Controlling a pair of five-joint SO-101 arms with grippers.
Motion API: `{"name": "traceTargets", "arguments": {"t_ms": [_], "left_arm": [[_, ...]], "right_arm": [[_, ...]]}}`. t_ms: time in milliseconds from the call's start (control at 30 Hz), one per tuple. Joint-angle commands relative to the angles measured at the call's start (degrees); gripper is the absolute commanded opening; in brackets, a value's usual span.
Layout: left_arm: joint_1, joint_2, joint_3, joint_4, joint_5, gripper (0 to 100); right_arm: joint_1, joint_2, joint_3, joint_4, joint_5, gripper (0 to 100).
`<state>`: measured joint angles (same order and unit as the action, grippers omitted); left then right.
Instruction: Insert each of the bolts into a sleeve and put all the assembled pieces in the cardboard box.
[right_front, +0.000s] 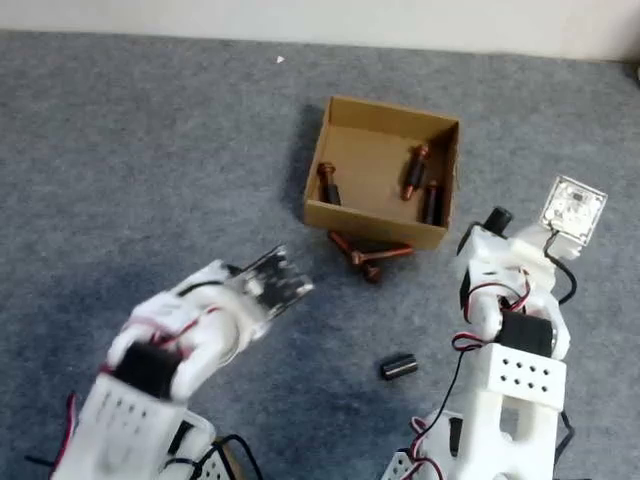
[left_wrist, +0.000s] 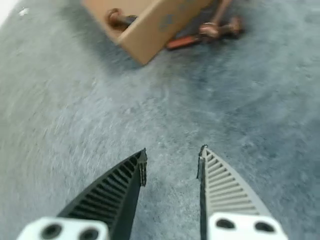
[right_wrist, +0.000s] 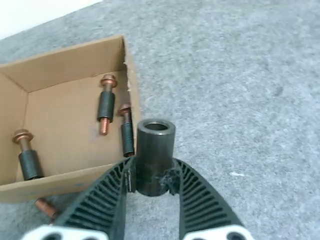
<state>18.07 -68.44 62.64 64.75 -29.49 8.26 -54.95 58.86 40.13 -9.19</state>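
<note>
The cardboard box (right_front: 375, 222) stands at the back middle of the grey carpet, with three bolts in sleeves (right_front: 415, 172) lying in it. In the right wrist view the same assembled pieces (right_wrist: 106, 102) lie on the floor of the box (right_wrist: 75, 60). Two bare copper bolts (right_front: 370, 255) lie crossed on the carpet just in front of the box. My right gripper (right_wrist: 152, 180) is shut on an upright black sleeve (right_wrist: 155, 150), to the right of the box. My left gripper (left_wrist: 172, 160) hangs open over bare carpet, short of the bolts (left_wrist: 200, 35) and the box corner (left_wrist: 160, 25).
A second black sleeve (right_front: 398, 367) lies on its side on the carpet between the two arms, nearer the right arm's base. A pale wall strip runs along the far edge of the carpet.
</note>
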Motion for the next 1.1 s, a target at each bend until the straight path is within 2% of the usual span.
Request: {"name": "traceTargets", "arguments": {"t_ms": [0, 200, 433, 667, 867, 967, 1067], "left_arm": [[4.79, 18.95, -14.46, -0.35, -4.4, 19], [7.43, 37.14, -25.54, -7.21, -8.09, 19], [10.07, 53.58, -32.84, -15.65, -7.82, 19], [10.42, 63.08, -33.63, -27.78, 1.23, 19], [11.91, 66.15, -33.71, -29.8, 2.55, 19], [12.53, 67.91, -34.86, -29.63, -3.78, 21], [12.44, 71.87, -38.73, -29.45, -4.57, 22]], "right_arm": [[1.36, -1.63, -0.4, -2.15, -0.62, 0.5], [3.21, -1.71, -0.4, -2.24, -0.88, 0.5], [4.09, -1.98, -0.4, -2.24, -0.88, 0.5], [4.0, -1.98, -0.4, -2.24, -0.7, 0.5], [3.82, -1.89, -0.4, -2.24, -0.53, 0.5], [3.74, -1.71, -0.4, -2.24, -0.53, 0.5], [3.74, -1.63, -0.4, -2.24, -0.53, 0.5]]}}
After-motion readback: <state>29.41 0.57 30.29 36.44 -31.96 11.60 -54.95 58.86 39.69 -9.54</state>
